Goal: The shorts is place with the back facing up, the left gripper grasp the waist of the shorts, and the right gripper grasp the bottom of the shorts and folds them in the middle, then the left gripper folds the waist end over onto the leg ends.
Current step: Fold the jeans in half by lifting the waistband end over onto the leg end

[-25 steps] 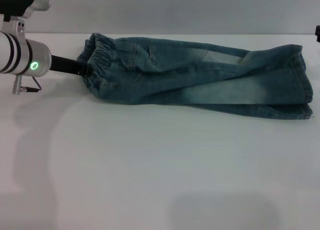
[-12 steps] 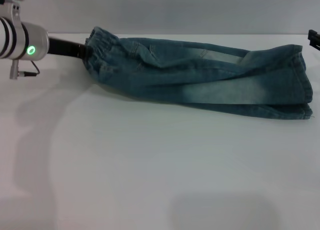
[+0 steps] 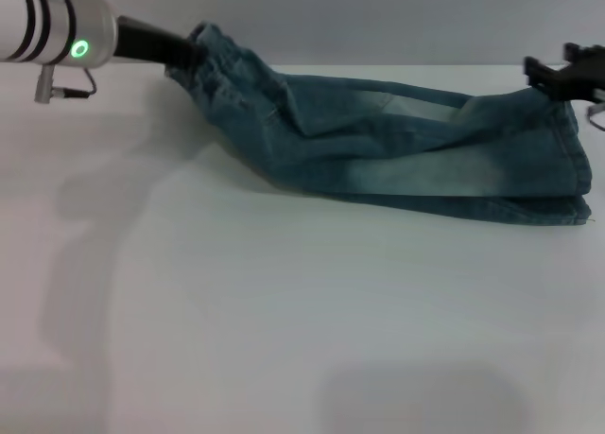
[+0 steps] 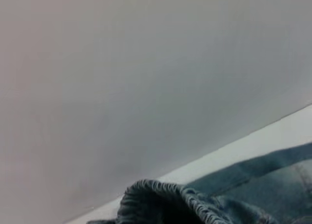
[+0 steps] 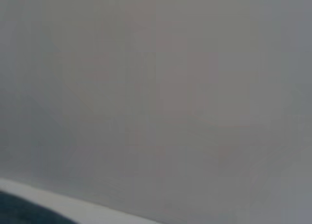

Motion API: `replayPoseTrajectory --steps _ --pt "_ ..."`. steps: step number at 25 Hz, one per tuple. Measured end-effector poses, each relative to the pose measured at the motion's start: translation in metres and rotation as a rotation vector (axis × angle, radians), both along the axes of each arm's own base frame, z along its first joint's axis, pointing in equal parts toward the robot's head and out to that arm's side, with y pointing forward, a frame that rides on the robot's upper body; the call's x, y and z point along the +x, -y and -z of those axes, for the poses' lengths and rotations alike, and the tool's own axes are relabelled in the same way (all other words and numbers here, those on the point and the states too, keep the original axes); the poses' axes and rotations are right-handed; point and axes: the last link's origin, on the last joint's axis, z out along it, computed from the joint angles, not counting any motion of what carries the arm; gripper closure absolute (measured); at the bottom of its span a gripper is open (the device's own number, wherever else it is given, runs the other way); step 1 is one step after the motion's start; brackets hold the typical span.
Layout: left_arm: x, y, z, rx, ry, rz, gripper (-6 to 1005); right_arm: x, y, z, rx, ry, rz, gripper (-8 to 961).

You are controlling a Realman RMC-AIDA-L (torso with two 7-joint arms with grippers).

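Observation:
The blue denim shorts [image 3: 397, 141] lie folded lengthwise across the far part of the white table [image 3: 284, 311]. Their gathered waist end [image 3: 213, 56] is lifted off the table at the far left, with my left gripper [image 3: 184, 56] shut on it. In the left wrist view the elastic waistband [image 4: 161, 197] fills the lower edge. The leg hems [image 3: 572, 164] rest flat at the far right. My right gripper [image 3: 553, 79] hovers just above and behind the hems; its fingers are part open. The right wrist view shows only wall, a strip of white table and a dark sliver of denim [image 5: 19, 212].
A plain grey wall [image 3: 331, 18] rises right behind the table's far edge. The left arm's shadow [image 3: 85, 226] falls on the table's left side.
My left gripper has risen and moved right with the waist end, pulling the denim up off the table. The right gripper has come into view from the right edge toward the hems.

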Motion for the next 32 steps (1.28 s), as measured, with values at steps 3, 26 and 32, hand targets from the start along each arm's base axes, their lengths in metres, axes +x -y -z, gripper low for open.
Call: replayPoseTrajectory --steps 3,26,32 --pt "0.016 -0.002 0.0 -0.004 0.01 0.042 921 -0.015 -0.008 0.015 -0.043 0.042 -0.028 374" --pt "0.102 -0.005 -0.016 0.024 0.021 0.285 923 -0.065 -0.022 0.067 -0.205 0.152 -0.136 373" --pt "0.11 -0.004 -0.017 0.021 0.02 0.306 923 -0.064 -0.025 0.069 -0.196 0.178 -0.118 373"
